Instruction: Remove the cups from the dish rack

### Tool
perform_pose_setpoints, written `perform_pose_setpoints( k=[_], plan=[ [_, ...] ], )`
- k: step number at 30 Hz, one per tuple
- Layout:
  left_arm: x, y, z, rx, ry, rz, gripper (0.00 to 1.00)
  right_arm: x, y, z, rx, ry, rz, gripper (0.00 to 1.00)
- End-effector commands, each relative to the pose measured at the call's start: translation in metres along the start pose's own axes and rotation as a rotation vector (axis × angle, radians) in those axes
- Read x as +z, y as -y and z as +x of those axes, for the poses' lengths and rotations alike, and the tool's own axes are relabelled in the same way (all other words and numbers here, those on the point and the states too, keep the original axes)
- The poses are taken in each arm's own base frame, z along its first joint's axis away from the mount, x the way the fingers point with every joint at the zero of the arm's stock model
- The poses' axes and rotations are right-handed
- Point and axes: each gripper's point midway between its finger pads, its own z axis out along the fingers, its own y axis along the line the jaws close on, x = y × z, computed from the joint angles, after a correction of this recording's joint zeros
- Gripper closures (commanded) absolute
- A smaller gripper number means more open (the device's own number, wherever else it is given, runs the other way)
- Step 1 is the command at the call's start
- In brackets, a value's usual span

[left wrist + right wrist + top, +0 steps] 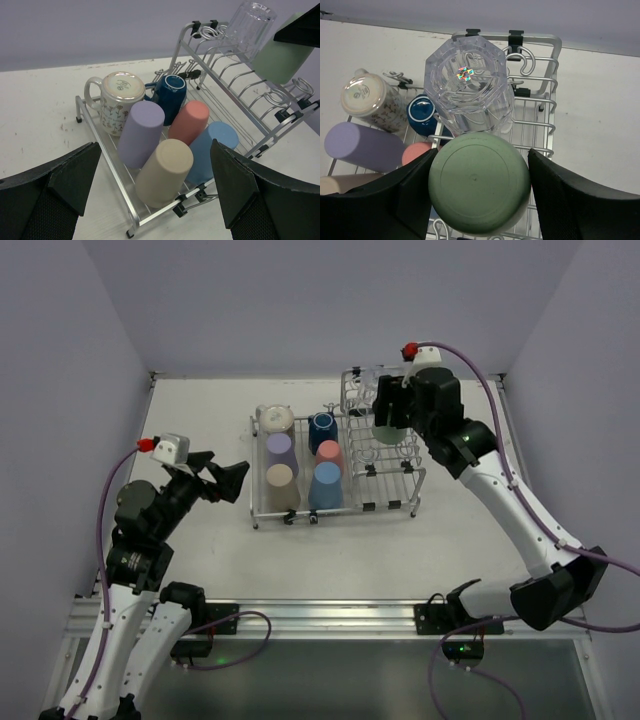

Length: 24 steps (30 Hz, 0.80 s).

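The silver wire dish rack [300, 513] stands mid-table. Its low half holds a speckled cream mug [275, 420], a lavender cup [279, 447], a tan cup [281, 480], a dark blue cup [322, 427], a pink cup [329, 453] and a light blue cup [326, 480]. The taller basket holds an upturned clear tumbler [470, 85] and a pale green cup [479, 190]. My right gripper [479, 156] is closed on the green cup, with one finger on each side. My left gripper [155, 145] is open and empty, left of the rack, facing the tan cup [165, 170].
The white table [200, 400] is bounded by grey walls on three sides. A metal rail [330, 615] with both arm bases runs along the near edge. Purple cables hang from both arms.
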Motion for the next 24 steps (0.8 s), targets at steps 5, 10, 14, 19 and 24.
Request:
perform_pose_setpoints(
  k=[5, 10, 14, 19, 24],
  plan=[
    [0.005, 0.017, -0.008, -0.041, 0.017, 0.087, 0.00, -0.056, 0.004, -0.042, 0.058, 0.165, -0.026, 0.57],
    [0.003, 0.056, -0.030, -0.131, 0.007, 0.270, 0.00, -0.105, -0.004, -0.049, 0.151, 0.257, -0.139, 0.66],
    [-0.007, 0.089, -0.050, -0.230, 0.028, 0.437, 0.03, -0.139, -0.053, -0.048, 0.311, 0.307, -0.469, 0.66],
    [-0.029, 0.122, -0.065, -0.386, 0.025, 0.622, 0.10, -0.184, -0.128, -0.067, 0.515, 0.335, -0.965, 0.67],
    [-0.040, 0.131, -0.071, -0.467, 0.029, 0.675, 0.17, -0.188, -0.175, -0.081, 0.576, 0.339, -1.082, 0.67]
  ],
)
